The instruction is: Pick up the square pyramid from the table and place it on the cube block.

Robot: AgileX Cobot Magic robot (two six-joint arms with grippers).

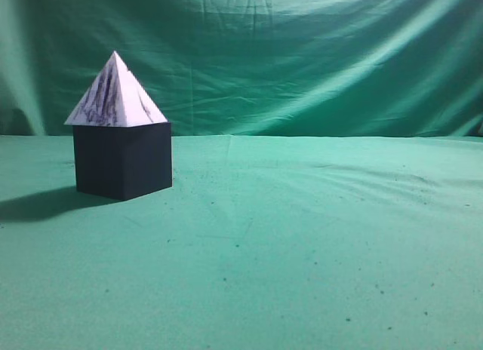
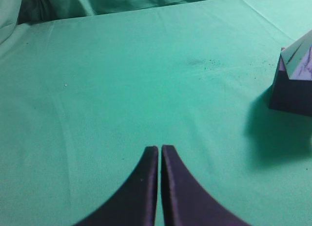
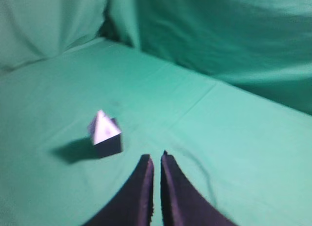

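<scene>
The white marble-patterned square pyramid (image 1: 115,96) stands upright on top of the dark cube block (image 1: 123,161) at the left of the green table (image 1: 302,244). Neither gripper shows in the exterior view. In the left wrist view my left gripper (image 2: 159,148) is shut and empty over bare cloth, with the cube block (image 2: 292,92) and pyramid (image 2: 300,58) far to its right, cut by the frame edge. In the right wrist view my right gripper (image 3: 155,158) is shut and empty, with the pyramid (image 3: 102,127) on the cube block (image 3: 109,146) a short way ahead to its left.
The green backdrop (image 1: 302,56) hangs behind the table. The cube casts a dark shadow (image 1: 38,203) to the left. The cloth has wrinkles and small dark specks (image 1: 347,318).
</scene>
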